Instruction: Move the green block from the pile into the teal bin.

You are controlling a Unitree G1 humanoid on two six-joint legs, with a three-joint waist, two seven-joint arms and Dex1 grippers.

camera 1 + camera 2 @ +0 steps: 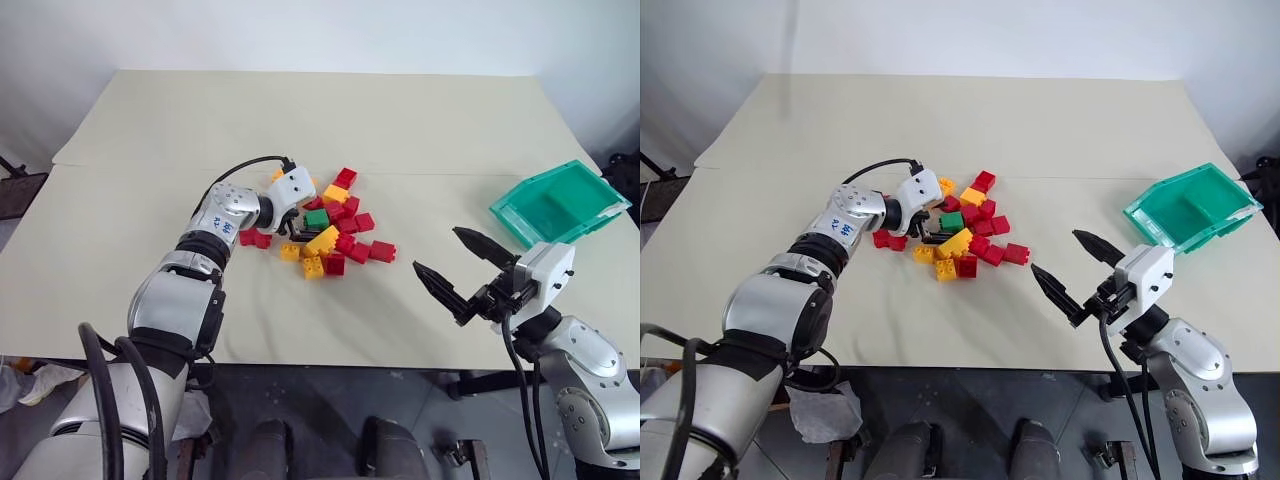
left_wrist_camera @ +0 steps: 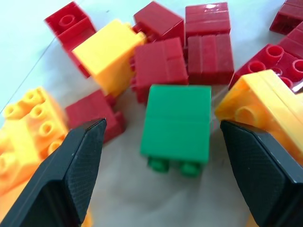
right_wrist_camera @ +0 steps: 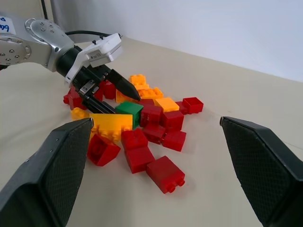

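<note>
Left end effector [image 2: 161, 142] is spread wide and straddling the green block [image 2: 176, 122], nothing gripped yet. Wrist view: block sits between the two fingers with clear gap on each side, tipped on its side with studs facing back toward the camera. In the head view the block [image 1: 316, 217] is mid-frame, in the pile [image 1: 330, 228], centre of the bench [image 1: 320, 120].

Step in hand, as I read it: settle and close on green.

- Crowding is the issue. A yellow brick [image 2: 265, 111] sits just beside the block on one finger's side, and a red brick [image 2: 97, 116] is near the other finger. Centre the block before closing, or a pad lands on a neighbour and drags it along.
- Red bricks [image 2: 161, 68] touch the block's far end, so don't push deeper; that just shoves the heap.
- Faces the fingers would meet look flat and smooth. Squeeze square, low enough to catch the body, not the studs.
- Lift straight up first to clear the neighbours, then traverse.

Teal bin [image 1: 558, 205] is at right of frame, well apart from the pile, open side up and tilted a bit. Right end effector [image 1: 462, 268] hangs released at lower right, between pile and bin, holding nothing. Route over or around it.
</note>
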